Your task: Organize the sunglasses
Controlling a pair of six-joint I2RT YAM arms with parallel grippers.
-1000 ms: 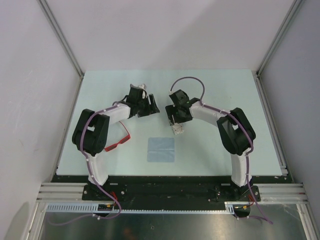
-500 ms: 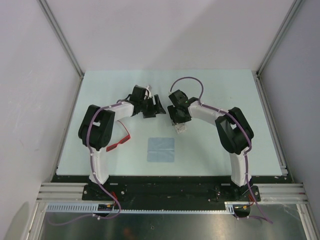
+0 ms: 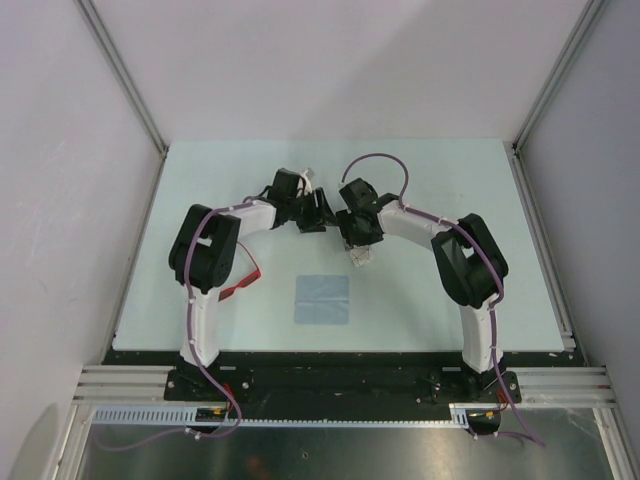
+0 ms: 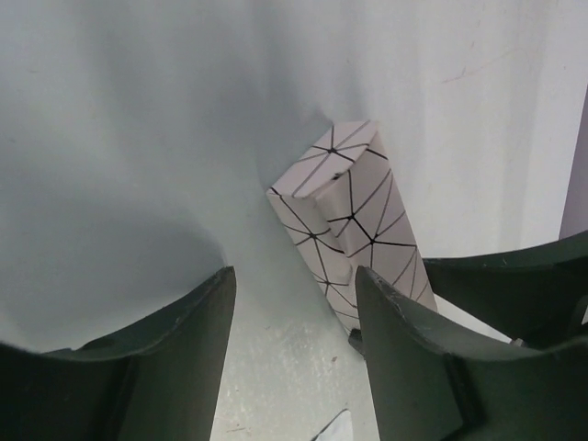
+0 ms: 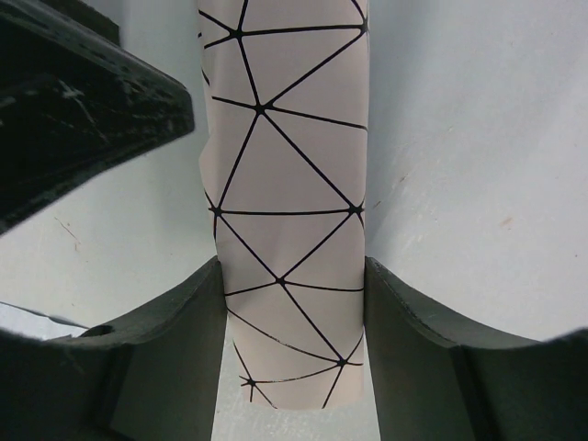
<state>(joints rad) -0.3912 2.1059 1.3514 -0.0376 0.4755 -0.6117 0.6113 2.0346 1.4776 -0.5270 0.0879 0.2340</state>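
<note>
We find the sunglasses (image 3: 243, 283) near the desk's (image 3: 450, 180) left edge, partly under the left elbow (image 3: 205, 250) — long axis diagonal, facing unclear. They lie nearward of the left gripper (image 4: 294, 285), the closer one, its jaws apart and empty. The right gripper (image 5: 292, 276) clamps the case (image 5: 285, 165).

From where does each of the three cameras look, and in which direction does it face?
Top external: above and behind the bases, facing down on the table; left arm and right arm show whole.
Left wrist: on the left arm, facing past the open left gripper to the white case; both fingers show.
Right wrist: faces along the right gripper, closed on the white case; both fingers show.
Shared: both wrist views show the white case.
</note>
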